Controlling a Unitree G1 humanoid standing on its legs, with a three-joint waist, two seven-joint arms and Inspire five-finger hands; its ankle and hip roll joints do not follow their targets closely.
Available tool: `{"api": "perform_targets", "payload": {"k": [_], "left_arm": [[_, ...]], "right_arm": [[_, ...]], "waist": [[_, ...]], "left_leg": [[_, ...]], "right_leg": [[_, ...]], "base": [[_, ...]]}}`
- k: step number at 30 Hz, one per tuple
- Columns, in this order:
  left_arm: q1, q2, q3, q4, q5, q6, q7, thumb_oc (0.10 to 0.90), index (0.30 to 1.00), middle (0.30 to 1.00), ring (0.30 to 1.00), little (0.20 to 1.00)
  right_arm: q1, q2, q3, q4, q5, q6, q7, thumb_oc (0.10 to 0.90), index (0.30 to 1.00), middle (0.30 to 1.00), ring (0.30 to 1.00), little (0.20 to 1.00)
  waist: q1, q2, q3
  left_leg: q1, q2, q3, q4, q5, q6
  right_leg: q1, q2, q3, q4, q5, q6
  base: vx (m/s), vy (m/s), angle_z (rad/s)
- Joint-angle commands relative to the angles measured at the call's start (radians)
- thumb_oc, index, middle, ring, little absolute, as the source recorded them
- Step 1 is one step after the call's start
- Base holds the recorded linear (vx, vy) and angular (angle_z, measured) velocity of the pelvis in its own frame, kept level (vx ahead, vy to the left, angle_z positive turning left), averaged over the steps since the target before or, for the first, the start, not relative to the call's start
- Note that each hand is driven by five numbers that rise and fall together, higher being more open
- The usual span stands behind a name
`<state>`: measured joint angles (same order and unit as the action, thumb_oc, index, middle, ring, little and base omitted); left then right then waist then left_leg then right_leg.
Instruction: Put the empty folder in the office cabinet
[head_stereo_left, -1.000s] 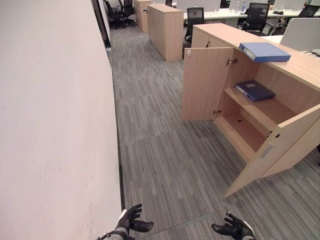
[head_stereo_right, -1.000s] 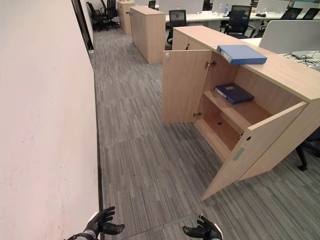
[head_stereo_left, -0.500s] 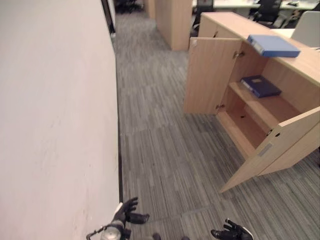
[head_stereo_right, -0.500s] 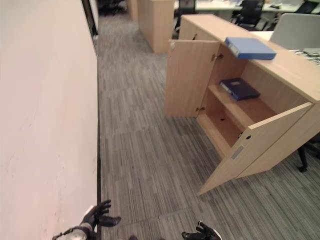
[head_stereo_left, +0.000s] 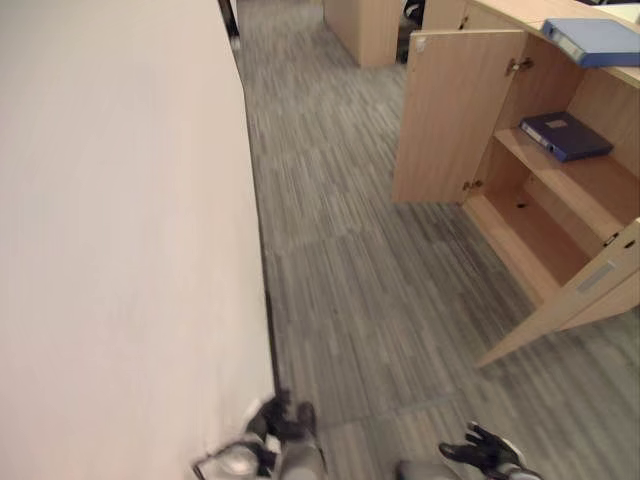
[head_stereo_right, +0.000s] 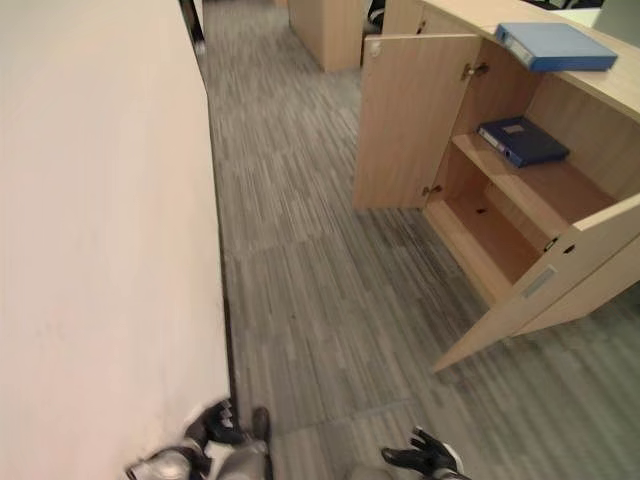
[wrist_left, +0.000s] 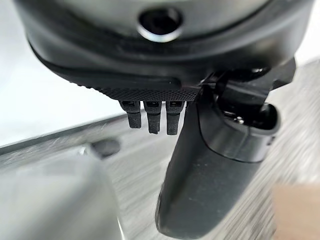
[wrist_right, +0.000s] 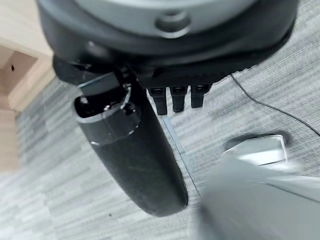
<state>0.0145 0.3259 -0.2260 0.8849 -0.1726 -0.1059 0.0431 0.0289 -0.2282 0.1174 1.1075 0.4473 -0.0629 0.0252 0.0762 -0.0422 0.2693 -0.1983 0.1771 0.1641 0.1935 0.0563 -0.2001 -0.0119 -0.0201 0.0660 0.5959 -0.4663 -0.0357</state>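
Light blue folder (head_stereo_right: 556, 46) flat on top of the cabinet (head_stereo_right: 610, 95), far ahead and to the right of both hands.

Below it, a dark blue folder (head_stereo_right: 522, 141) lying on the upper shelf (head_stereo_right: 540, 190), both doors swung open. Low down by the carpet (head_stereo_right: 320, 300): left hand (head_stereo_right: 212, 425) beside the white wall (head_stereo_right: 100, 250), right hand (head_stereo_right: 425, 458) apart from it, each empty with fingers loosely spread.

One folder (head_stereo_right: 555, 46) lies atop the cabinet (head_stereo_right: 415, 120), another (head_stereo_right: 522, 140) inside.
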Motion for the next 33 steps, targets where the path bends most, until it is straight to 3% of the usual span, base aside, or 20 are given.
{"api": "perform_targets", "payload": {"k": [1,3,4,5,7,8,9,10,11,13,15,19,22,24,25,27,28,29,31,33], "left_arm": [[-0.003,-0.036,0.021,-0.024,0.003,-0.032,-0.002,0.8,0.9,0.9,0.9,0.9],[0.003,-0.03,0.022,-0.017,0.008,-0.031,-0.007,0.8,0.9,0.9,0.9,0.9],[0.001,-0.022,0.018,-0.01,0.012,-0.031,-0.01,0.8,0.9,0.9,0.9,0.9],[0.001,-0.021,0.018,-0.009,0.012,-0.031,-0.01,0.8,0.9,0.9,0.9,0.9],[0.003,-0.012,0.014,-0.002,0.024,-0.032,-0.012,0.8,0.9,0.9,0.9,0.9],[0.004,-0.007,0.015,0.015,0.029,-0.034,-0.013,0.8,0.9,0.9,0.9,0.9],[0.006,-0.004,0.015,0.015,0.029,-0.034,-0.013,0.8,0.9,0.9,0.9,0.9],[0.006,-0.004,0.015,0.015,0.029,-0.034,-0.013,0.8,0.9,0.9,0.9,0.9],[0.002,0.003,0.016,0.017,0.021,-0.036,-0.012,0.8,0.9,0.9,0.9,0.9],[-0.006,0.006,0.014,0.026,0.02,-0.036,-0.011,0.8,0.9,0.9,0.9,0.9],[-0.023,0.014,0.008,0.033,0.025,-0.033,-0.012,0.8,0.9,0.9,0.9,0.9],[-0.036,0.02,0.002,0.047,0.049,-0.026,-0.008,0.8,0.9,0.9,0.9,0.9],[-0.034,0.012,0.015,0.05,0.037,-0.029,-0.001,0.8,0.9,0.9,0.9,0.9],[-0.027,0.007,0.019,0.06,0.033,-0.027,-0.002,0.8,0.9,0.9,0.9,0.9],[-0.025,0.004,0.02,0.067,0.031,-0.026,-0.002,0.8,0.9,0.9,0.9,0.9],[-0.018,-0.003,0.019,0.084,0.04,-0.024,-0.007,0.8,0.9,0.9,0.9,0.9],[-0.018,-0.003,0.019,0.085,0.04,-0.024,-0.007,0.8,0.9,0.9,0.9,0.9],[-0.018,-0.007,0.02,0.102,0.05,-0.027,-0.007,0.8,0.9,0.9,0.9,0.9],[-0.024,-0.01,0.029,0.129,0.064,-0.031,-0.003,0.8,0.9,0.9,0.9,0.9],[-0.026,-0.014,0.035,0.15,0.076,-0.031,-0.002,0.8,0.9,0.9,0.9,0.9]], "right_arm": [[0.001,-0.097,-0.014,-0.051,0.02,-0.05,-0.001,0.8,0.9,0.9,0.9,0.9],[0.001,-0.083,-0.009,-0.044,0.01,-0.049,0.007,0.8,0.9,0.9,0.9,0.9],[-0.004,-0.074,-0.009,-0.037,0.011,-0.047,0.011,0.8,0.9,0.9,0.9,0.9],[-0.004,-0.073,-0.01,-0.037,0.011,-0.047,0.011,0.8,0.9,0.9,0.9,0.9],[-0.014,-0.069,-0.009,-0.03,0.012,-0.045,0.016,0.8,0.9,0.9,0.9,0.9],[-0.031,-0.065,0.003,-0.027,-0.007,-0.042,0.021,0.8,0.9,0.9,0.9,0.9],[-0.046,-0.064,0.011,-0.024,-0.023,-0.039,0.022,0.8,0.9,0.9,0.9,0.9],[-0.046,-0.064,0.011,-0.024,-0.023,-0.039,0.022,0.8,0.9,0.9,0.9,0.9],[-0.073,-0.062,0.03,-0.035,-0.047,-0.042,0.027,0.8,0.9,0.9,0.9,0.9],[-0.086,-0.062,0.037,-0.042,-0.054,-0.043,0.028,0.8,0.9,0.9,0.9,0.9],[-0.106,-0.063,0.046,-0.064,-0.055,-0.045,0.026,0.8,0.9,0.9,0.9,0.9],[-0.114,-0.063,0.04,-0.098,-0.047,-0.052,0.021,0.8,0.9,0.9,0.9,0.9],[-0.105,-0.064,0.03,-0.082,-0.039,-0.053,0.019,0.8,0.9,0.9,0.9,0.9],[-0.093,-0.068,0.017,-0.062,-0.035,-0.051,0.013,0.8,0.9,0.9,0.9,0.9],[-0.093,-0.07,0.011,-0.049,-0.031,-0.05,0.01,0.8,0.9,0.9,0.9,0.9],[-0.087,-0.074,-0.002,-0.018,-0.023,-0.045,0.007,0.8,0.9,0.9,0.9,0.9],[-0.087,-0.074,-0.002,-0.018,-0.023,-0.046,0.007,0.8,0.9,0.9,0.9,0.9],[-0.084,-0.081,-0.019,0.005,-0.009,-0.042,0.005,0.8,0.9,0.9,0.9,0.9],[-0.078,-0.086,-0.04,0.021,0.004,-0.039,0.005,0.8,0.9,0.9,0.9,0.9],[-0.069,-0.091,-0.06,0.035,-0.005,-0.033,0.0,0.8,0.9,0.9,0.9,0.9]], "waist": [[0.003,0.065,-0.079],[0.026,0.048,-0.102],[0.034,0.033,-0.116],[0.034,0.031,-0.118],[0.046,0.009,-0.138],[0.058,-0.02,-0.154],[0.066,-0.025,-0.16],[0.07,-0.021,-0.162],[0.086,-0.034,-0.165],[0.091,-0.03,-0.164],[0.092,-0.011,-0.161],[0.043,0.036,-0.13],[-0.003,0.072,-0.106],[-0.028,0.09,-0.088],[-0.039,0.098,-0.083],[-0.064,0.092,-0.073],[-0.065,0.092,-0.071],[-0.098,0.082,-0.067],[-0.135,0.092,-0.051],[-0.161,0.104,-0.047]], "left_leg": [[-0.114,0.033,-0.029,-0.239,0.147,0.085],[-0.136,0.022,-0.059,-0.206,0.186,0.077],[-0.141,0.01,-0.058,-0.157,0.207,0.079],[-0.144,0.009,-0.058,-0.155,0.206,0.079],[-0.156,-0.021,-0.048,-0.109,0.192,0.094],[-0.168,-0.052,-0.026,-0.077,0.16,0.112],[-0.168,-0.062,-0.019,-0.066,0.138,0.12],[-0.17,-0.056,-0.018,-0.066,0.139,0.12],[-0.172,-0.075,-0.008,-0.047,0.101,0.133],[-0.166,-0.078,-0.002,-0.041,0.08,0.142],[-0.138,-0.083,0.001,-0.042,0.04,0.167],[-0.023,-0.117,-0.005,-0.076,-0.026,0.22],[0.101,-0.143,-0.033,-0.139,-0.056,0.231],[0.178,-0.144,-0.045,-0.151,-0.098,0.226],[0.205,-0.136,-0.05,-0.153,-0.116,0.22],[0.266,-0.15,-0.071,-0.162,-0.154,0.214],[0.268,-0.15,-0.072,-0.163,-0.154,0.213],[0.323,-0.172,-0.102,-0.173,-0.189,0.203],[0.391,-0.165,-0.132,-0.184,-0.229,0.188],[0.438,-0.157,-0.145,-0.181,-0.263,0.174]], "right_leg": [[0.405,-0.004,0.074,-0.412,0.053,0.085],[0.439,-0.037,0.1,-0.423,0.069,0.109],[0.431,-0.061,0.106,-0.416,0.124,0.129],[0.43,-0.062,0.106,-0.416,0.124,0.129],[0.423,-0.092,0.121,-0.41,0.246,0.164],[0.413,-0.127,0.127,-0.398,0.392,0.214],[0.391,-0.14,0.122,-0.393,0.446,0.236],[0.388,-0.136,0.127,-0.396,0.451,0.236],[0.351,-0.163,0.102,-0.359,0.572,0.282],[0.321,-0.166,0.086,-0.318,0.608,0.297],[0.266,-0.134,0.07,-0.204,0.674,0.297],[0.149,-0.078,0.029,-0.019,0.685,0.297],[0.009,-0.076,-0.046,0.026,0.577,0.258],[-0.072,-0.116,-0.141,-0.047,0.431,0.214],[-0.103,-0.122,-0.179,-0.103,0.397,0.197],[-0.162,-0.134,-0.199,-0.245,0.428,0.198],[-0.159,-0.134,-0.201,-0.246,0.428,0.198],[-0.208,-0.132,-0.171,-0.407,0.476,0.215],[-0.232,-0.132,-0.155,-0.546,0.522,0.233],[-0.281,-0.166,-0.176,-0.608,0.56,0.254]], "base": [[0.55,0.191,-0.19],[0.5,0.16,-0.82],[0.42,0.136,-0.49],[0.37,0.14,-0.03],[0.39,0.153,-0.3],[0.45,0.168,-0.52],[0.32,0.12,-0.45],[0.3,0.13,-0.5],[0.22,0.104,-0.36],[0.25,0.126,-0.51],[0.35,0.211,-0.4],[0.34,0.251,-0.05],[0.33,0.219,0.0],[0.43,0.096,0.12],[0.43,-0.004,-0.14],[0.36,-0.049,0.1],[0.48,-0.083,0.24],[0.53,-0.08,0.32],[0.59,-0.096,0.28],[0.49,-0.094,0.38]]}}
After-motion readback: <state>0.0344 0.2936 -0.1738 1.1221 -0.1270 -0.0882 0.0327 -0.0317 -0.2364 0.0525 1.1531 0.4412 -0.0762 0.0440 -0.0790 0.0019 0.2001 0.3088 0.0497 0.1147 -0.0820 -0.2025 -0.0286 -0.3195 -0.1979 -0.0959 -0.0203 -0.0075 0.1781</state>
